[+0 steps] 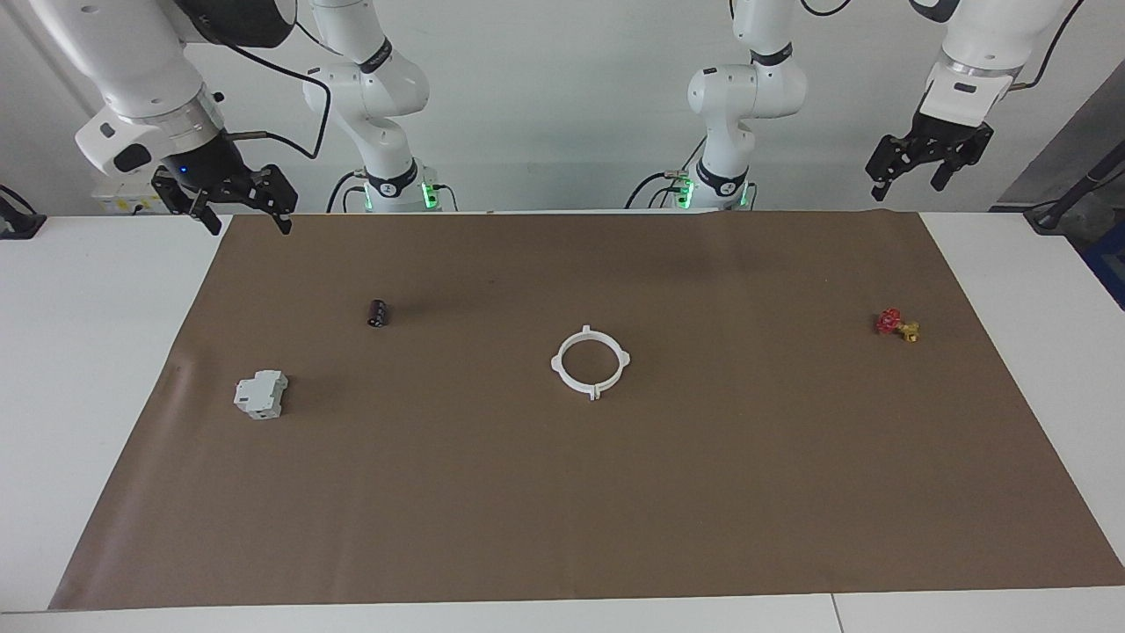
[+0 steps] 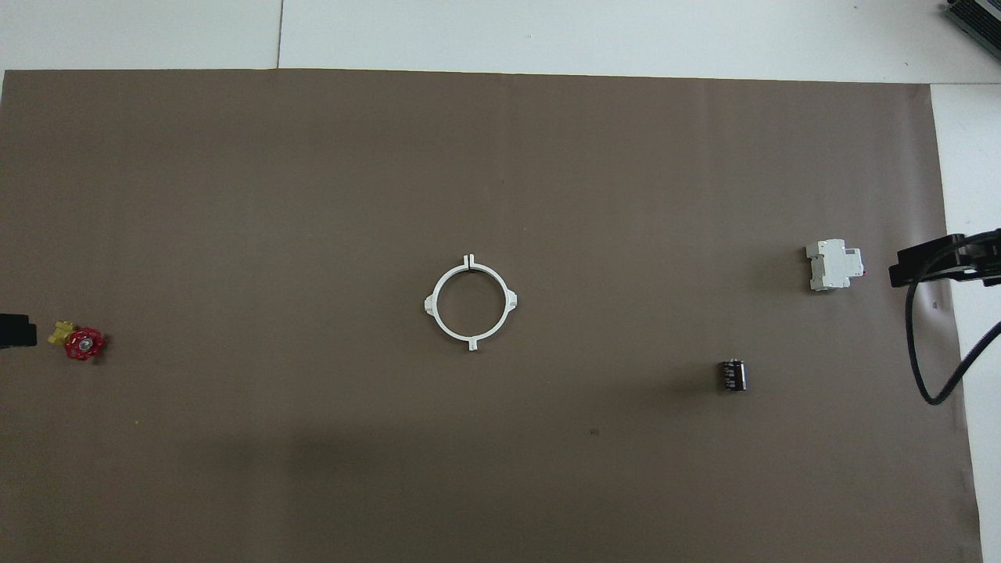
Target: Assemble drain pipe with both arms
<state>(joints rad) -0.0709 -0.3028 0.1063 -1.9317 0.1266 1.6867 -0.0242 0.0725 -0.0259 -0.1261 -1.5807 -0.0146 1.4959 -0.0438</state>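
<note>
I have my left gripper (image 1: 918, 167) raised over the left arm's end of the table, fingers apart and holding nothing. My right gripper (image 1: 237, 204) hangs over the mat's (image 1: 615, 492) edge at the right arm's end, fingers spread, also empty. The drain pipe lies flat mid-mat as one closed ring, no long axis, its seam tabs pointing toward and away from the robots, bare mat all around.
</note>
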